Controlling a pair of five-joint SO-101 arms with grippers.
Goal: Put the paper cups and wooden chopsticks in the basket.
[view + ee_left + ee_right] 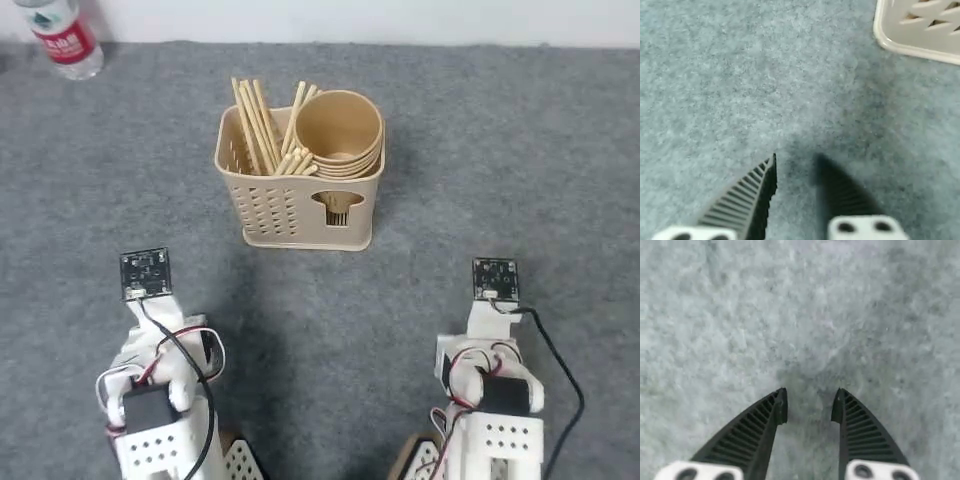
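Note:
The beige perforated basket (300,205) stands on the grey carpet at the middle back. Stacked paper cups (340,132) sit in its right half and several wooden chopsticks (262,128) stand leaning in its left half. A corner of the basket (920,27) also appears in the left wrist view. My left gripper (795,162) hovers open over bare carpet near the front left, nothing between its fingers. My right gripper (810,400) is open over bare carpet at the front right, also empty.
A plastic bottle with a red label (62,38) stands at the back left corner. Grey carpet (500,180) covers the whole table around the basket. Both arm bases sit at the front edge.

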